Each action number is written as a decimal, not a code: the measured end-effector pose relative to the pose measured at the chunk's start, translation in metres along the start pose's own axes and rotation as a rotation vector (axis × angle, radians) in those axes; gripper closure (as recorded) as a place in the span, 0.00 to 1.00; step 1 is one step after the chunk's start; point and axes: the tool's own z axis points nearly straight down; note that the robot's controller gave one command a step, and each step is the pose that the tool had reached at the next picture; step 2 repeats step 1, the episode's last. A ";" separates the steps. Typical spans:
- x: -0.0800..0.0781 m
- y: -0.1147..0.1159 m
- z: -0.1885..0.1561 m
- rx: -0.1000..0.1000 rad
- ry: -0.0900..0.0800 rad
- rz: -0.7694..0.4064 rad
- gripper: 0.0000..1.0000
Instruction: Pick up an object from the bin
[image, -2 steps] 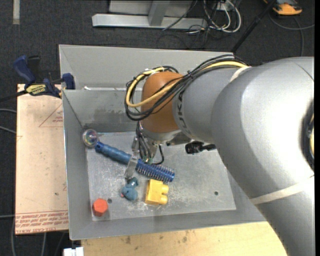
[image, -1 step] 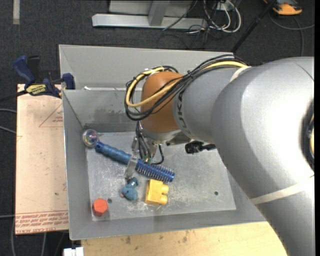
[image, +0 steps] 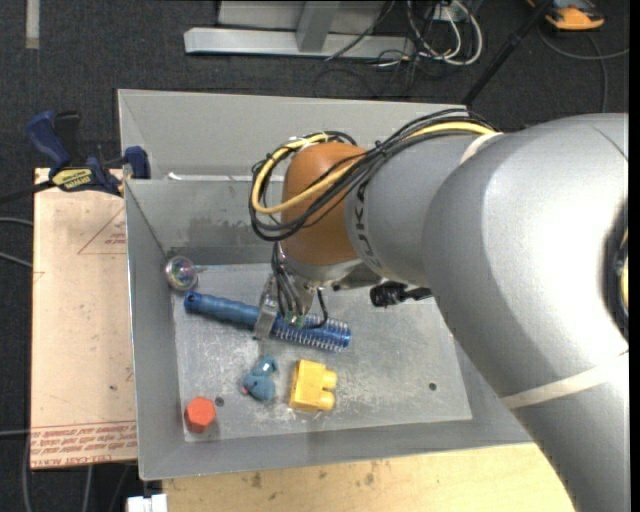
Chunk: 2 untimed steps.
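Bin (image: 150, 330): holding one blue brush (image: 225, 311), marble (image: 181, 272) at 10 o'clock, blue toy (image: 262, 381), yellow block (image: 312, 387), red cube (image: 201, 413).
Claw (image: 283, 312): hanging over brush, cannot tell its state.

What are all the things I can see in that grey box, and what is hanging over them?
brush: one, blue, across the middle of the floor, handle to the left, bristles to the right
ball: one, shiny, back left
small piece: one, light blue, front middle, just left of the yellow block
block: one, yellow, front middle
small cube: one, orange-red, front left corner
bin: one, grey metal, holding all of the above
arm: one, silver-grey with an orange cover and cables, reaching in from the right
gripper: one, low over the middle of the brush
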 end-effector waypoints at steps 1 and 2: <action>-0.001 0.001 -0.069 -0.002 -0.005 -0.002 1.00; -0.001 0.001 -0.069 -0.002 -0.005 -0.002 1.00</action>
